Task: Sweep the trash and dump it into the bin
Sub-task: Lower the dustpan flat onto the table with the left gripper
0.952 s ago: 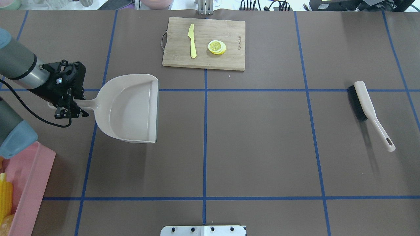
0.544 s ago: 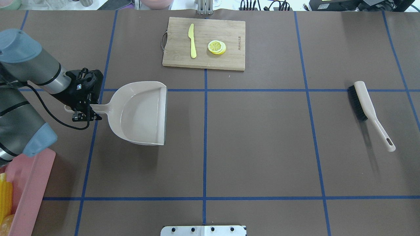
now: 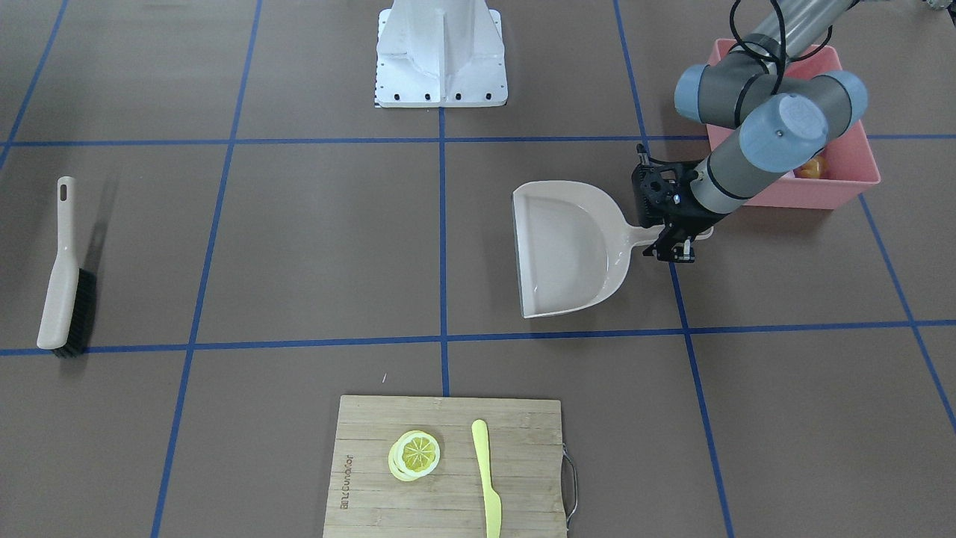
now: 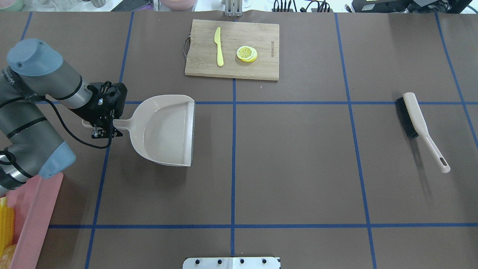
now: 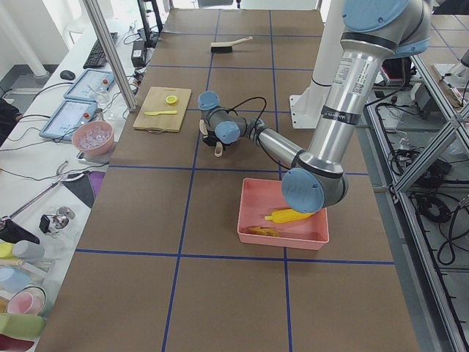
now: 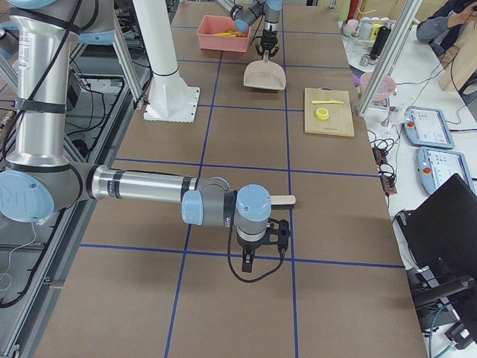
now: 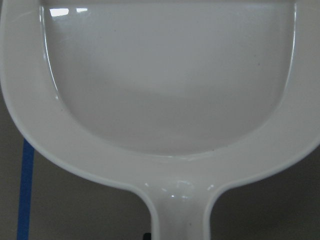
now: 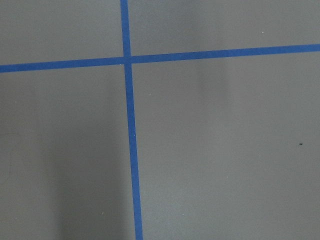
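My left gripper is shut on the handle of the beige dustpan, which is level and low over the table, its open edge facing the table's middle. The left wrist view shows the dustpan's pan empty. The pink bin stands at the near left corner, behind the left arm. Inside it lie the trash: a yellow corn cob and a brown-orange potato. My right gripper shows only in the exterior right view, over bare table, and it is open.
A hand brush lies on the right side of the table. At the far middle a wooden cutting board carries a pale yellow knife and lemon slices. Blue tape lines grid the brown table.
The left arm has carried the dustpan to the right, away from the bin and toward the table's middle. The brush and the board have not moved.
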You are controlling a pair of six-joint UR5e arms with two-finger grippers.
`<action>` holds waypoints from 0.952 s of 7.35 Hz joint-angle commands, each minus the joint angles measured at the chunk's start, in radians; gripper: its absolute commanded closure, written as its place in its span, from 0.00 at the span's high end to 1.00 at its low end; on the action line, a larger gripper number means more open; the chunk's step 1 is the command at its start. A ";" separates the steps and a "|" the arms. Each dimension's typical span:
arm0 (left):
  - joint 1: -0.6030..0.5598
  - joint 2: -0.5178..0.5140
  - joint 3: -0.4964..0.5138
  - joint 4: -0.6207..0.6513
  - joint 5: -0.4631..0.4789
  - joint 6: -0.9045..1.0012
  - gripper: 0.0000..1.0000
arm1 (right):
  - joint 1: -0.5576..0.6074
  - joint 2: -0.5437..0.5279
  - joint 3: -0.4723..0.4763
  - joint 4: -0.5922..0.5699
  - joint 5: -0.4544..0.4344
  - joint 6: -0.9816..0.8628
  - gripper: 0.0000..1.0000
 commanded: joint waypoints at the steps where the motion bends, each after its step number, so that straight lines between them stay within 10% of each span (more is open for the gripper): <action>1: 0.004 -0.012 0.027 -0.034 0.017 -0.004 0.00 | 0.000 0.000 0.000 0.000 0.000 0.000 1.00; 2: 0.005 -0.012 0.027 -0.041 0.025 -0.010 0.28 | 0.000 0.000 0.000 0.000 0.000 0.000 1.00; 3: 0.005 -0.010 0.038 -0.066 0.023 -0.011 0.98 | 0.000 0.000 0.000 0.000 0.000 0.000 1.00; 7: 0.002 -0.001 0.037 -0.090 0.023 -0.011 0.98 | 0.000 0.000 0.000 0.000 0.000 0.000 1.00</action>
